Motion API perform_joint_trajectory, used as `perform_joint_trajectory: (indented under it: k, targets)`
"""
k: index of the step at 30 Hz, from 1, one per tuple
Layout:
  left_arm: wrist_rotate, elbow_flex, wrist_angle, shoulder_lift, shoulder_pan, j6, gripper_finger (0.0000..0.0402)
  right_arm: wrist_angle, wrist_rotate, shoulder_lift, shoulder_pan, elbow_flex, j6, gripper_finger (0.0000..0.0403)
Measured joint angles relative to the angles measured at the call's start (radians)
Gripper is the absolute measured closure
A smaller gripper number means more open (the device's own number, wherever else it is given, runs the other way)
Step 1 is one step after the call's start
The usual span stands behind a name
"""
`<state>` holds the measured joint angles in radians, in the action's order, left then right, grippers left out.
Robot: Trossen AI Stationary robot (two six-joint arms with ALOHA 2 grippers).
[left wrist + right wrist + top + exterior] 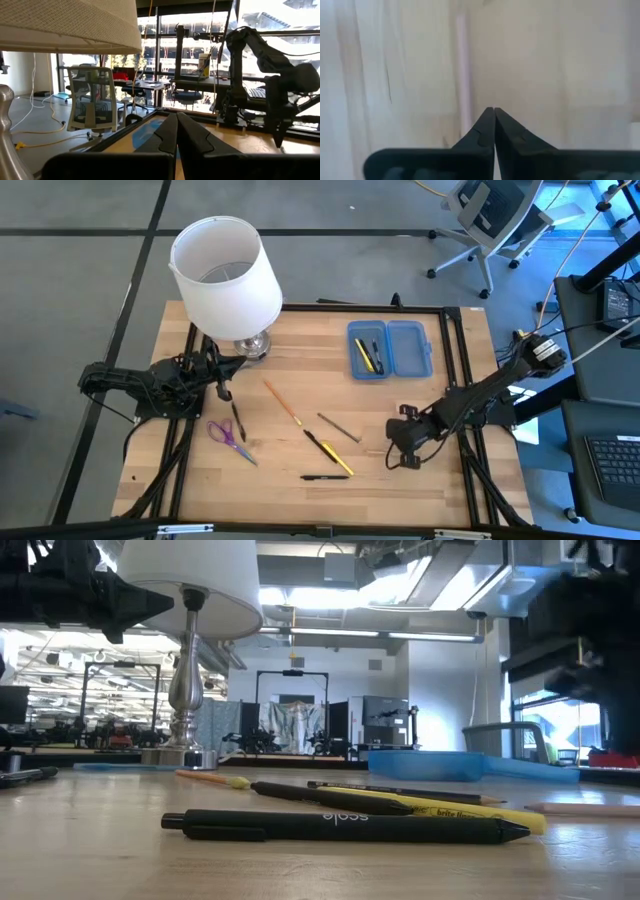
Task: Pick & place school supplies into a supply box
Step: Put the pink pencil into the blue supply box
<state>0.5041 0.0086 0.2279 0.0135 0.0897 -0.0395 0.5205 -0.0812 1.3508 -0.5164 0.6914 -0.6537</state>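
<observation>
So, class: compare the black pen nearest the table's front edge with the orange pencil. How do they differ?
The black pen lies parallel to the table's front edge; the orange pencil lies diagonally. The black pen is dark all over and shorter; the orange pencil is bright and longer. Both lie flat on the wooden table, outside the blue box, untouched by either hand.

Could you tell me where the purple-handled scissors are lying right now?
In the high view, the scissors lie on the table's left side, below the left claw and left of the orange pencil.
</observation>
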Motion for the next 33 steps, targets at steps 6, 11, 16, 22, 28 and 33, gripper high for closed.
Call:
perform_joint_trajectory:
  k: [6,11,16,22,28,33]
  targets:
    - [0.000,0.000,0.000,0.000,0.000,0.000,0.0398,0.008,0.014,-0.048,0.044,0.002,0.003,0.0377]
    - [0.000,0.000,0.000,0.000,0.000,0.001,0.0398,0.002,0.123,-0.044,0.045,0.002,0.048,0.0352]
    - [0.000,0.000,0.000,0.000,0.000,0.000,0.0398,-0.002,0.303,-0.045,0.032,0.002,-0.092,0.0290]
    - [0.000,0.000,0.000,0.000,0.000,0.000,0.0398,0.045,0.438,-0.065,-0.058,0.010,-0.351,0.0223]
    - [0.000,0.000,0.000,0.000,0.000,0.004,0.0398,0.038,0.016,-0.118,-0.299,0.073,-0.316,0.0203]
    - [0.000,0.000,0.000,0.000,0.000,0.029,0.0398,0.100,-0.388,-0.054,-0.456,0.010,-0.539,0.0202]
